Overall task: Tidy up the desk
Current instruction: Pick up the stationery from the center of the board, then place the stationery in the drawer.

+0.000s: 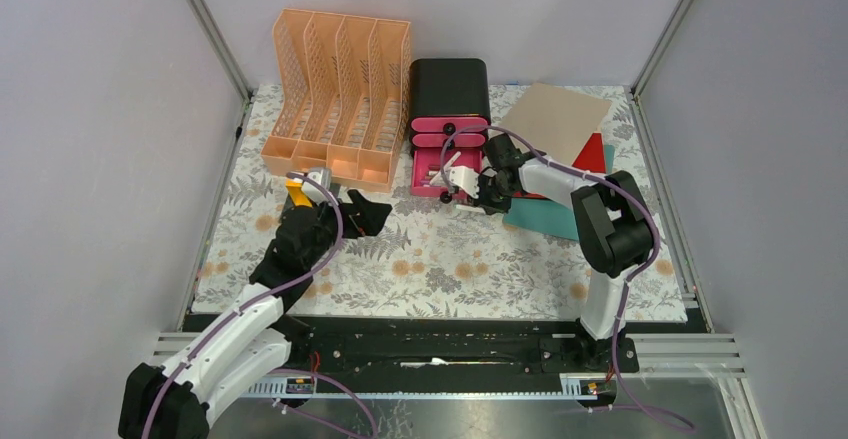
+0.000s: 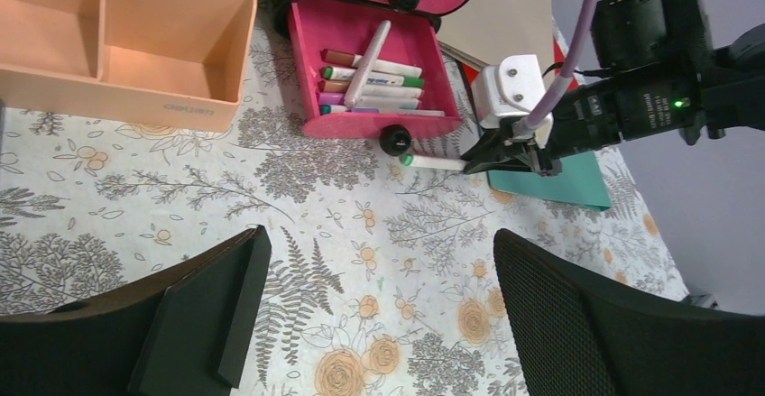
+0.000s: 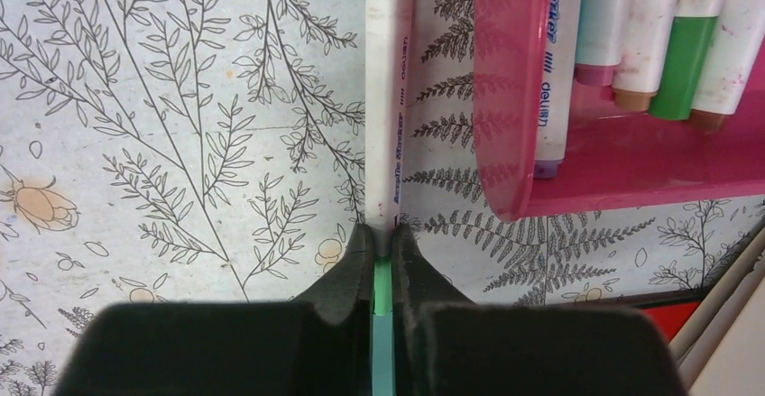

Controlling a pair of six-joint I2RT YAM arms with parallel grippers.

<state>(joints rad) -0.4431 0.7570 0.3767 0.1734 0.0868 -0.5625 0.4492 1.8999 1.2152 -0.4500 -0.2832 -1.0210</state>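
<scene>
Pale grey-white cloth with ferns and orange flowers covers the desk [image 1: 450, 269], which fills the framed floor ahead of both arm bases. On it, just in front of the open pink drawer [image 2: 361, 126] of markers [image 2: 374, 76], lies a white green-capped marker [image 3: 390, 98]. The right gripper [image 3: 383, 238] is pinched tight on one end of it. The left gripper [image 2: 381, 241] hangs wide apart near the orange file rack [image 1: 340, 89].

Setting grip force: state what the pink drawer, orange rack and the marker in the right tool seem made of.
Pink drawer: likely glossy translucent plastic; fern print shows through its wall. Orange rack: matte plastic, slotted dividers. Marker in the right tool: smooth white plastic barrel, printed lettering, green cap.
</scene>
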